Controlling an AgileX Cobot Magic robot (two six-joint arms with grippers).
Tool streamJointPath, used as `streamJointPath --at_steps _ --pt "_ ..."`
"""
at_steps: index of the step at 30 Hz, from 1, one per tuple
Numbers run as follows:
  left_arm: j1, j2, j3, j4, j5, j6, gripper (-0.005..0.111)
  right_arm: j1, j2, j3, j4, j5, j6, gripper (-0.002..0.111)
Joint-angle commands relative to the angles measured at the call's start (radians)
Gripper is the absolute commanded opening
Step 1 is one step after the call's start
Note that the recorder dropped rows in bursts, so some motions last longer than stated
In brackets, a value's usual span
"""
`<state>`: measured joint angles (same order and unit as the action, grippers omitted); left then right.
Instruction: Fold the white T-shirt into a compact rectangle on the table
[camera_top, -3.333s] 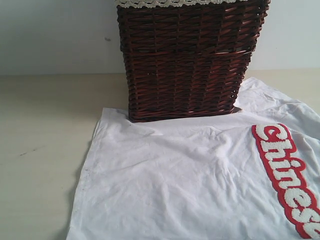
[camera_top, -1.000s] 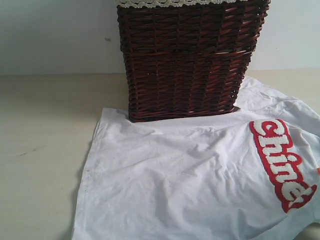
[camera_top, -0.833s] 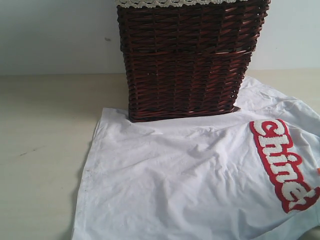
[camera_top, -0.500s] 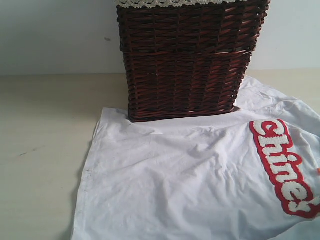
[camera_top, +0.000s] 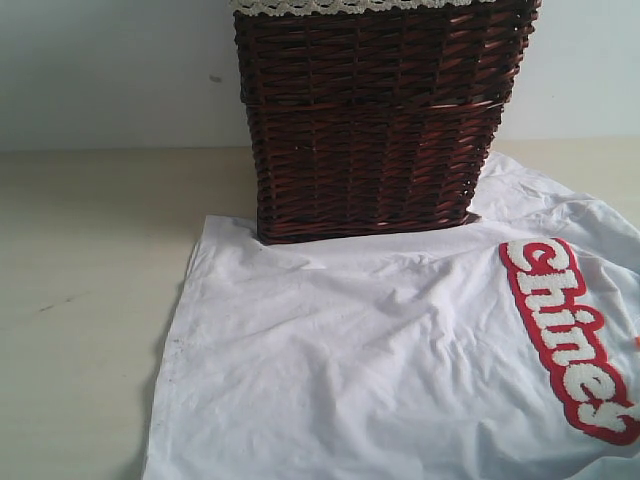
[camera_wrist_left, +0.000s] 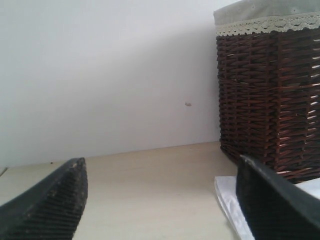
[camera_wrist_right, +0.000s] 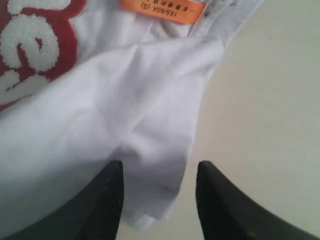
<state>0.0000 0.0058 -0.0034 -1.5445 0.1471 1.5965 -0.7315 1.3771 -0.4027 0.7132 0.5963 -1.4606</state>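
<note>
The white T-shirt (camera_top: 350, 350) lies spread flat on the table (camera_top: 90, 250) in front of the basket. Its red patch (camera_top: 565, 340) reads "Chines" and runs toward the right edge. Neither gripper shows in the exterior view. My right gripper (camera_wrist_right: 159, 165) is open just above a rumpled white fold of the shirt (camera_wrist_right: 140, 115), whose edge lies between the fingers. Beyond the fold I see the orange neck tag (camera_wrist_right: 162, 9) and part of the red patch (camera_wrist_right: 35, 45). My left gripper (camera_wrist_left: 160, 161) is open over bare table, and one corner of the shirt (camera_wrist_left: 227, 195) lies beside one finger.
A dark brown wicker basket (camera_top: 375, 120) with cream lace trim stands on the shirt's far edge, against the pale wall. It also rises close beside the left gripper as the basket (camera_wrist_left: 270, 100). Bare table (camera_wrist_right: 265, 125) lies next to the fold.
A second ago the shirt's right side was drawn in, with the lettering cut off at "Chine". It has since spread back out to the right and now shows "Chines".
</note>
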Motion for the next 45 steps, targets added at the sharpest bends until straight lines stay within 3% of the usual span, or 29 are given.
streamJointPath --at_steps 1,10,24,37,45 --pt "0.001 -0.006 0.003 -0.004 -0.003 -0.003 0.078 -0.002 0.063 -0.003 0.027 -0.003 0.008 0.046" --pt "0.001 -0.006 0.003 -0.004 -0.003 -0.003 0.078 -0.002 0.086 -0.003 0.073 0.037 0.008 0.0" --pt "0.001 -0.006 0.003 -0.004 -0.003 -0.003 0.078 -0.002 -0.064 -0.003 0.02 0.258 -0.011 0.0" --pt "0.001 -0.006 0.003 -0.004 -0.003 -0.003 0.078 -0.002 -0.156 -0.003 -0.405 0.387 -0.01 0.0" --pt "0.001 -0.006 0.003 -0.004 -0.003 -0.003 0.078 -0.002 -0.156 -0.003 -0.443 0.423 -0.081 0.0"
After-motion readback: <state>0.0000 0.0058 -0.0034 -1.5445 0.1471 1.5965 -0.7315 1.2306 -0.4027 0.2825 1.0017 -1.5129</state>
